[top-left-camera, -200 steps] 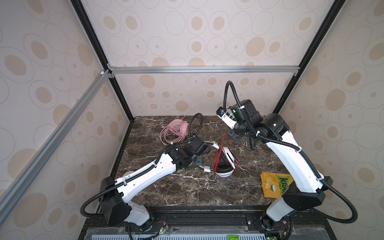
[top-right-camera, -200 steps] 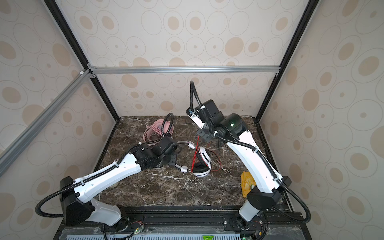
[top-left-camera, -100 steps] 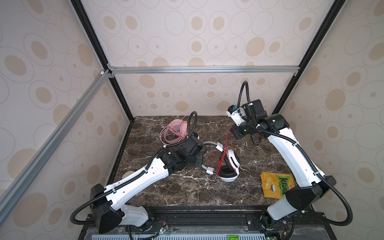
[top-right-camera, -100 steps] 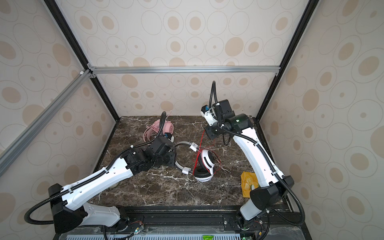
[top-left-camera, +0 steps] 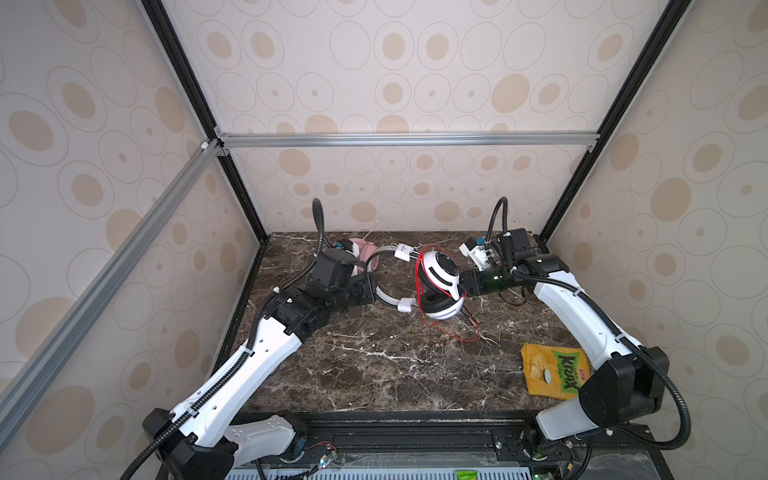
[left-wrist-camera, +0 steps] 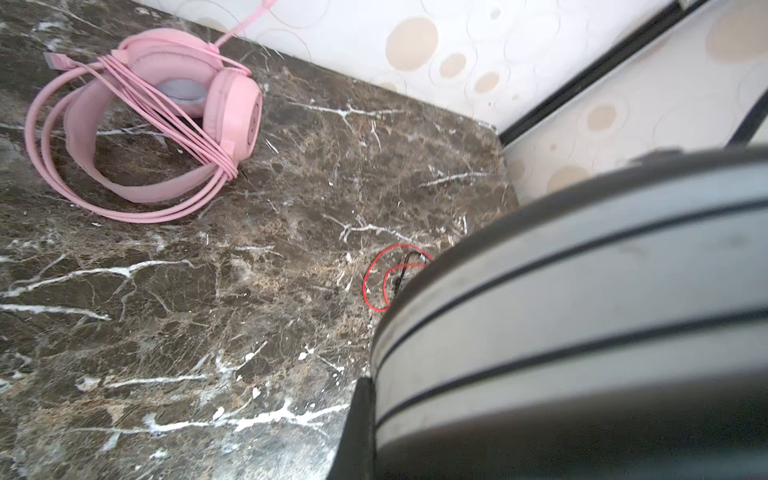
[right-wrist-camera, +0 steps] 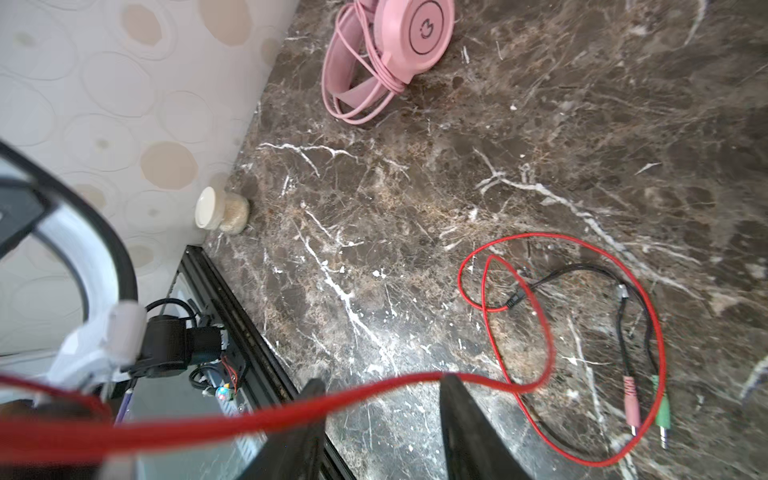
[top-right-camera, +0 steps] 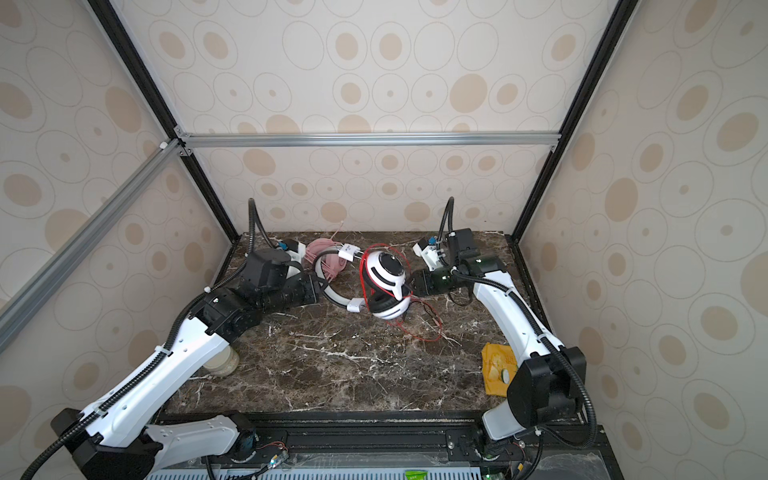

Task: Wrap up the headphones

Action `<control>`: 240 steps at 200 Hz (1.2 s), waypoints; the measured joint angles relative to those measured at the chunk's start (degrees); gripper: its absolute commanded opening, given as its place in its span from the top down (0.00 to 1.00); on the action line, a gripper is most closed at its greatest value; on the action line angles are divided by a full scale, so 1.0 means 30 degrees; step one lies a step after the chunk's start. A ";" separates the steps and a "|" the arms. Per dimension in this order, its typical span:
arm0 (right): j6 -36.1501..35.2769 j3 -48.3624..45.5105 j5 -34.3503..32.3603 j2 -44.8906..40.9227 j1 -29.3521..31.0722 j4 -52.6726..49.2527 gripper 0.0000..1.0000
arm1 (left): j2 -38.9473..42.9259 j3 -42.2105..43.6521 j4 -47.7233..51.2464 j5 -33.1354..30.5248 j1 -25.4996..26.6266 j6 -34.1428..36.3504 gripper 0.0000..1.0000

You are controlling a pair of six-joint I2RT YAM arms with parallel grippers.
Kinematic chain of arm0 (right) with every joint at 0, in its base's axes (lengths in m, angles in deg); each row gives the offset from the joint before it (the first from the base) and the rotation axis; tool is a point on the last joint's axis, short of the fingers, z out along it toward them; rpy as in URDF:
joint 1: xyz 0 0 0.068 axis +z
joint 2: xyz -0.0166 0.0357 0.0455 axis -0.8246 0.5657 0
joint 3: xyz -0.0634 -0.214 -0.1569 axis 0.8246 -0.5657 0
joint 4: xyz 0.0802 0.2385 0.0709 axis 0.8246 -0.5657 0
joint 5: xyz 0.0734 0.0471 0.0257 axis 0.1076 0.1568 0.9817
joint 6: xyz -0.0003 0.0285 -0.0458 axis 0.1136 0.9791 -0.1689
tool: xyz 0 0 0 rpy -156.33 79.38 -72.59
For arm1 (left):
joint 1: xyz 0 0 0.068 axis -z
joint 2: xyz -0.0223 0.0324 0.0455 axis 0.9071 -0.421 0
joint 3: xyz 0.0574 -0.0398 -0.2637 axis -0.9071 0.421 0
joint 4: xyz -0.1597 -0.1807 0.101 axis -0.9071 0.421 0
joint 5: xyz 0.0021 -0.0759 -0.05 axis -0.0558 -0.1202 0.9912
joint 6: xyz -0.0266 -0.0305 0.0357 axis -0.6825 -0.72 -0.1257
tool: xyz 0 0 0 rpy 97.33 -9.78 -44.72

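Checking progress: pink headset [left-wrist-camera: 230, 112] at far left, finished?

Looks so, cable bound round. White-and-black headset [top-left-camera: 438, 274] at far centre, clamped at the headband by left gripper [top-left-camera: 372, 291]; red cable [right-wrist-camera: 353, 388] only partly looped, rest loose on the table [top-left-camera: 374, 374].

Changed since earlier?

Headset shifted farther; right gripper [top-left-camera: 464, 286] lowered beside the earcup, fingers now apart, cable across the gap.

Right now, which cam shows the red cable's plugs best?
Right wrist: pink and green plugs lie sharp, unobstructed, at the red cable's end. Both top views show only tiny red loops; left wrist, one small loop.
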 measured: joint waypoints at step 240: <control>0.5858 -0.5836 -0.5151 0.3417 0.4976 0.8837 0.50 | -0.1953 -0.3614 -0.0852 0.3395 -0.3898 -0.1129 1.00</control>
